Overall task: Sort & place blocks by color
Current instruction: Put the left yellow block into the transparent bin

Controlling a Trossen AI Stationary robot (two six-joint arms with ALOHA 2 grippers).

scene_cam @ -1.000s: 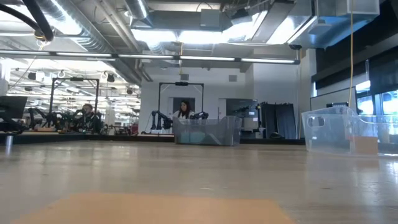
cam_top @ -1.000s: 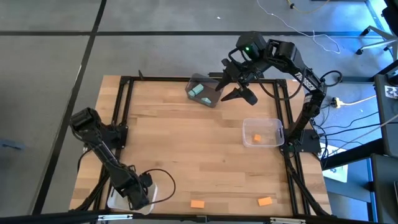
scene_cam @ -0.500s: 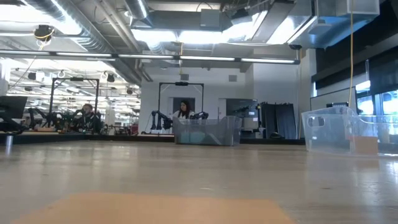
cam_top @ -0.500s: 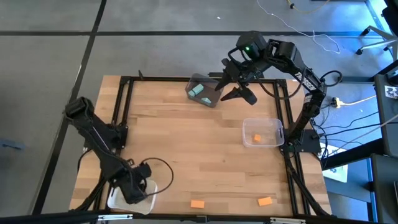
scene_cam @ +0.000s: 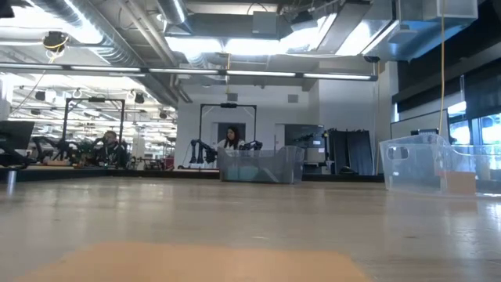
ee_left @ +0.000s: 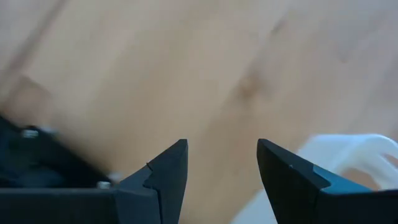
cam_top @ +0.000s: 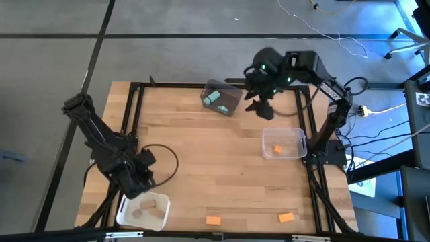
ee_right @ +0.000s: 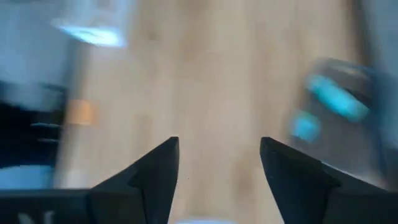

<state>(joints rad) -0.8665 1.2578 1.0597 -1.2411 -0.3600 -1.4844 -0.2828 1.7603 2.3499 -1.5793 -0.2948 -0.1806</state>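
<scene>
Left gripper [ee_left: 221, 171]: hovering over the tabletop [cam_top: 215, 154] near its left front, just behind the white bin [cam_top: 142, 210]; fingers spread apart, nothing sitting between them.
Right gripper [ee_right: 217, 168]: hanging over the far edge of the table, between the dark grey bin [cam_top: 222, 99] and the clear bin [cam_top: 283, 143]; fingers standing wide apart, gripping nothing.
Tan blocks [cam_top: 149, 202]: three pale wood pieces are lying inside the white bin at the front left corner; small against the bin, edges too soft to tell exact shape.
Teal blocks [cam_top: 213, 99]: at least two teal-green pieces are resting in the dark grey bin at the far middle; in the right wrist view they are showing as blurred bright streaks [ee_right: 336, 102].
Orange block in bin [cam_top: 277, 148]: one small orange piece is sitting in the clear bin on the right side.
Loose orange blocks: two flat orange pieces are lying on bare wood along the front edge, one near the middle [cam_top: 213, 220], one further right [cam_top: 286, 217]; well apart from each other and from every bin.
Low view: the clear bin [scene_cam: 438, 164] is showing at right, the grey bin [scene_cam: 260, 166] in the centre distance; a person [scene_cam: 231, 139] is sitting in the room beyond.
</scene>
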